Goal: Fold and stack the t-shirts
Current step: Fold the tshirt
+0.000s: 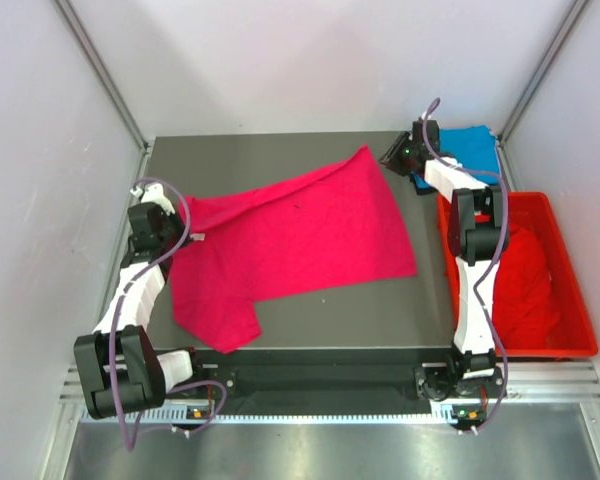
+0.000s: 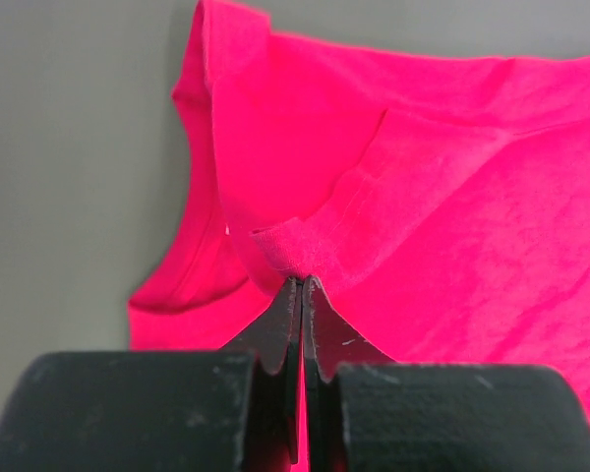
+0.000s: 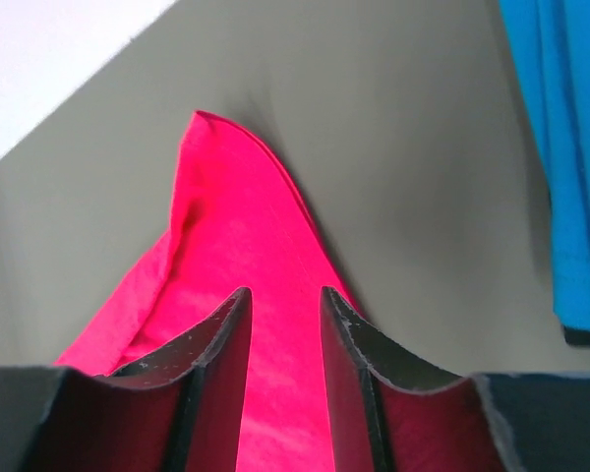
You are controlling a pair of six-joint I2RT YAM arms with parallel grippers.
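The pink-magenta t-shirt (image 1: 300, 235) lies spread and creased across the dark table (image 1: 280, 150), one sleeve hanging toward the front left. My left gripper (image 1: 180, 232) is at its left edge, and in the left wrist view the gripper (image 2: 303, 280) is shut on a pinched fold of the pink t-shirt (image 2: 423, 197). My right gripper (image 1: 388, 156) hovers at the shirt's far right corner. In the right wrist view it (image 3: 285, 295) is open, with the pink corner (image 3: 246, 216) lying below and between the fingers. The blue t-shirt (image 1: 470, 148) lies at the back right.
A red plastic crate (image 1: 580, 330) stands off the table's right side with red t-shirts (image 1: 525, 270) heaped inside. The blue t-shirt also shows at the right edge of the right wrist view (image 3: 565, 147). White walls and metal posts enclose the table.
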